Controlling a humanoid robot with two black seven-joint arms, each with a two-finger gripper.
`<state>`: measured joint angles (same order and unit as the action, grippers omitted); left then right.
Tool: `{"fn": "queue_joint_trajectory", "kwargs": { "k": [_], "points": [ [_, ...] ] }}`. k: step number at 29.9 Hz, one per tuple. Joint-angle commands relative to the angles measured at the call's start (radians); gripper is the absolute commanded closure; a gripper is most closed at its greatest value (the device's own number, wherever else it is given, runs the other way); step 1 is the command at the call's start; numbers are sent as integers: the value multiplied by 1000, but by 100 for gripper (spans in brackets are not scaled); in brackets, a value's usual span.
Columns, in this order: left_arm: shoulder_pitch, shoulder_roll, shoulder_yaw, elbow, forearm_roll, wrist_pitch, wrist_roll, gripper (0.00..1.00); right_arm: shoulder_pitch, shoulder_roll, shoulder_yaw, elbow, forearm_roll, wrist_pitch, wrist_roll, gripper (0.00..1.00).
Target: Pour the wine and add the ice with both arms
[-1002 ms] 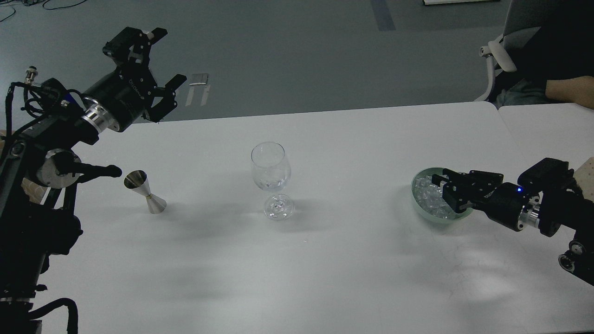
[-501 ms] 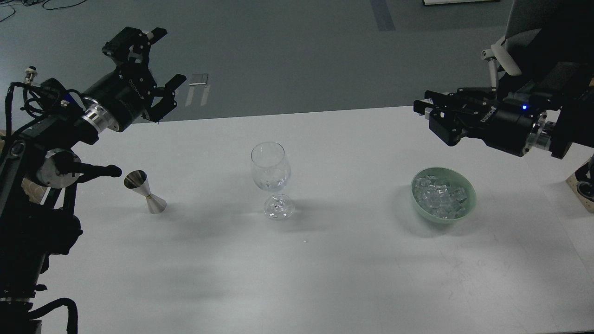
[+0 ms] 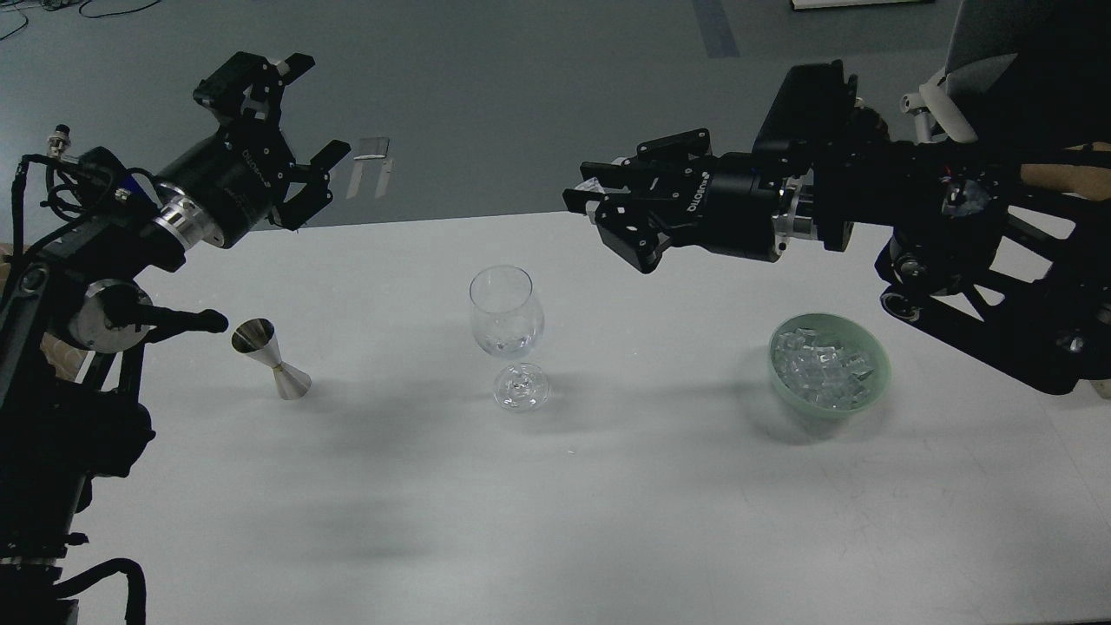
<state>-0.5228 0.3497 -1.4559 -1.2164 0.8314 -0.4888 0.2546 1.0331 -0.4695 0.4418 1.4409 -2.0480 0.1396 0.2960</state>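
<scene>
A clear stemmed wine glass (image 3: 507, 325) stands at the middle of the white table (image 3: 608, 503); it is empty. A steel jigger (image 3: 271, 358) stands to its left. A green bowl (image 3: 883, 365) at the right holds many chunks of ice (image 3: 820, 365). My left gripper (image 3: 308, 113) is open and empty, raised above and behind the jigger. My right gripper (image 3: 593, 198) hangs in the air up and to the right of the glass, its tips closed on a small pale chunk that looks like ice.
An office chair (image 3: 946, 95) and a person's forearm (image 3: 1063, 169) are at the back right, behind my right arm. The table's far edge runs just behind both grippers. Flat metal pieces (image 3: 371, 161) lie on the floor beyond.
My right gripper rose out of the ice bowl and swung left, from over the bowl to near the wine glass. My left arm, the glass, jigger and bowl stayed put.
</scene>
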Motion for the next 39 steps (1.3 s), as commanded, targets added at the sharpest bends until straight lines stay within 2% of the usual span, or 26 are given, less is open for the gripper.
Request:
{"fn": "queue_joint_trajectory", "kwargs": {
  "k": [1,5,14,31,36,39],
  "points": [
    [0,0,-1,0,0,0,0,2,2,63,0,-4,-29,28,-3,100],
    [-2,0,-1,0,-1,0,0,2,5,115,0,-20,-34,46,-23,100],
    [-11,3,-1,0,-6,0,0,2,16,207,-3,-141,-51,60,-24,100],
    [-10,-1,-1,0,-5,0,0,2,4,244,-48,-175,-49,60,-24,98],
    [-10,-1,-1,0,-5,0,0,2,4,253,-48,-185,-49,60,-26,88],
    [-10,-1,-1,0,-5,0,0,2,4,264,-48,-186,-49,60,-26,86]
  ]
}}
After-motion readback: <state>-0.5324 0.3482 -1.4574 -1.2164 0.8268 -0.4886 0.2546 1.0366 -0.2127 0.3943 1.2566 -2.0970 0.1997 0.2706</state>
